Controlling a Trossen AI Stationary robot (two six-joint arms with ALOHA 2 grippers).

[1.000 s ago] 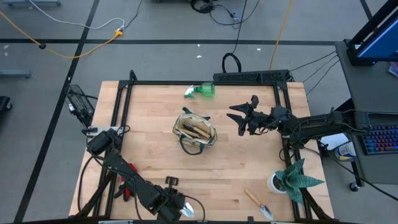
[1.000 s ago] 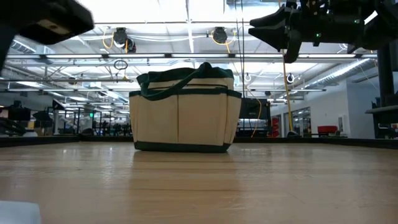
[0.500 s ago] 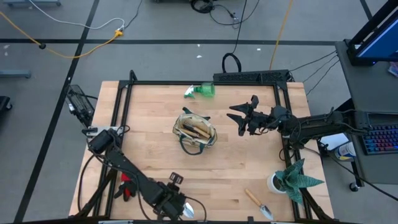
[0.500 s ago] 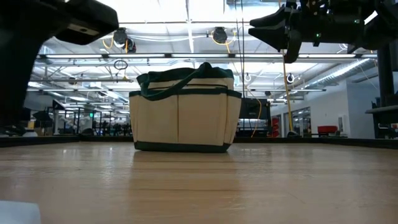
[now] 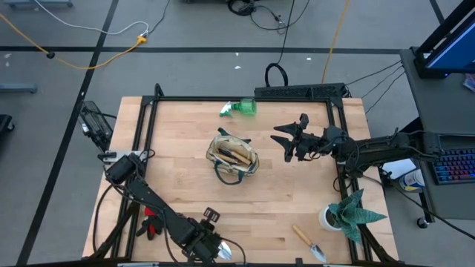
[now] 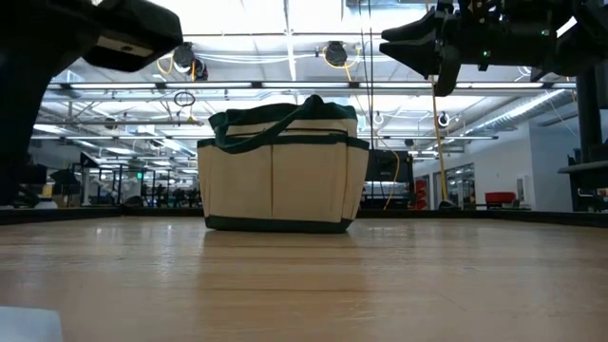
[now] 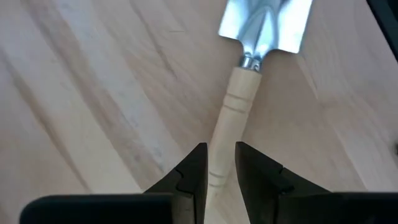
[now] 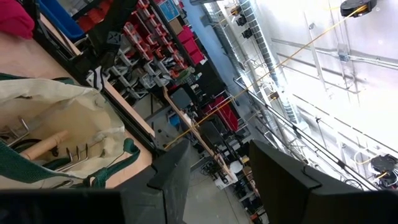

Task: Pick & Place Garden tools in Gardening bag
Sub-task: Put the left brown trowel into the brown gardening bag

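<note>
The left wrist view alone shows the left claw point(image 7: 219, 167) clamped on a trowel point(image 7: 249, 93). From above, the open right claw point(image 5: 286, 139) hangs at the bag's point(image 5: 232, 157) three o'clock, apparently empty.

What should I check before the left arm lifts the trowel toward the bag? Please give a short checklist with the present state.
1. Left hand closed on the trowel handle: ok, a finger on each side.
2. Trowel already off the table: cannot tell.
3. Gardening bag upright: ok, in the low view.
4. Bag mouth open: ok, tools already inside.
5. Right hand clear of the bag: ok, it hangs beside it, open.
6. Way from trowel to bag free: ok, only bare wood between them in the high view.
</note>
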